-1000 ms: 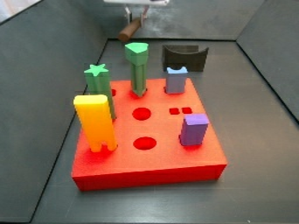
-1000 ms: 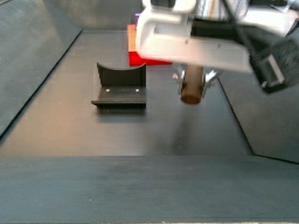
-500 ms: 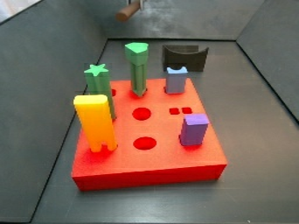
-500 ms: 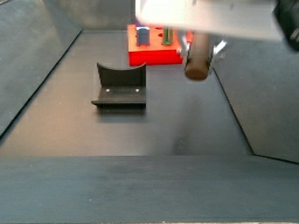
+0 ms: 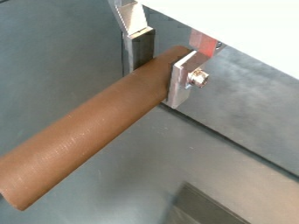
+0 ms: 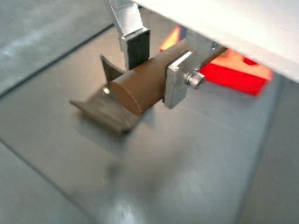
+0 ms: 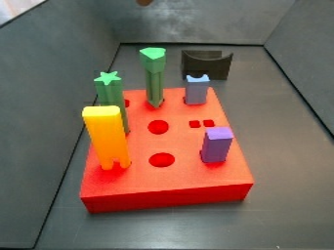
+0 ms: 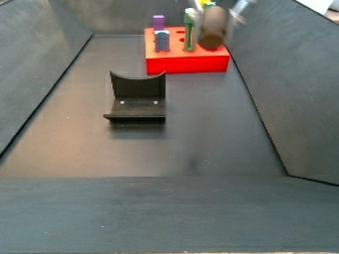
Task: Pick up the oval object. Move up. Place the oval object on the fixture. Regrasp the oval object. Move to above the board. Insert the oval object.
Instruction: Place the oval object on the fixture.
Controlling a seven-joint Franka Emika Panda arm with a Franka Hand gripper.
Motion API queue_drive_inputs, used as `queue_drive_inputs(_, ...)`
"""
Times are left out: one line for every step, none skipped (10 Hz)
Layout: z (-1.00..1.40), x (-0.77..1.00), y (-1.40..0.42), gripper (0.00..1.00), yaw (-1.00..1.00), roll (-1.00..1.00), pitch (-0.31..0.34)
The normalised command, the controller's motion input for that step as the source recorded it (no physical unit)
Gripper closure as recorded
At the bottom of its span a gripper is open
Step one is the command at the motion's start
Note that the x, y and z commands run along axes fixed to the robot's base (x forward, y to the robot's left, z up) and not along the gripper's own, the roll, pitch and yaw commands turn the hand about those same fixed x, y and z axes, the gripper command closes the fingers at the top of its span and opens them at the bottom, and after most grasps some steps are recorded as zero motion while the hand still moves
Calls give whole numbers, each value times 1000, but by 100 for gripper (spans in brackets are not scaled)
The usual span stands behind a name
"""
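In both wrist views my gripper (image 5: 158,63) (image 6: 156,70) is shut on the oval object (image 5: 87,144) (image 6: 135,89), a dark brown peg held lying crosswise between the silver fingers (image 5: 181,80). The peg hangs high over the floor. Below and behind it sits the dark fixture (image 6: 107,112) (image 8: 135,97) (image 7: 206,63), and beyond that the red board (image 6: 237,75) (image 7: 163,186) (image 8: 185,62). In a side view only the peg's tip (image 7: 144,2) shows at the top edge. In a side view a blurred brown end (image 8: 212,28) shows near the top, with the gripper mostly out of frame.
The board carries a yellow notched block (image 7: 104,135), two green pegs (image 7: 152,76) (image 7: 108,90), a blue-grey peg (image 7: 196,88) and a purple block (image 7: 217,145). Open round holes (image 7: 159,126) lie in its middle. Grey walls enclose the floor.
The gripper has risen with the oval object, from already well above the floor to nearly out of the top of both side views.
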Motion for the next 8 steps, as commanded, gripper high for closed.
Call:
queue_drive_inputs(241,1000,-450,100,146,204,7)
queue_drive_inputs(220,1000,-413,100,102,142,27)
queue_drive_inputs(183,1000,-341,100,61,91,74)
queue_drive_inputs(158,1000,-295,100,47,86,107)
queue_drive_inputs(116,1000,-214,100,41,86,143)
queue_drive_inputs(95,1000,-184,100,39,86,150)
queue_drive_inputs(62,1000,-120,100,43,93,153)
queue_drive_inputs(52,998,-97,100,44,96,157)
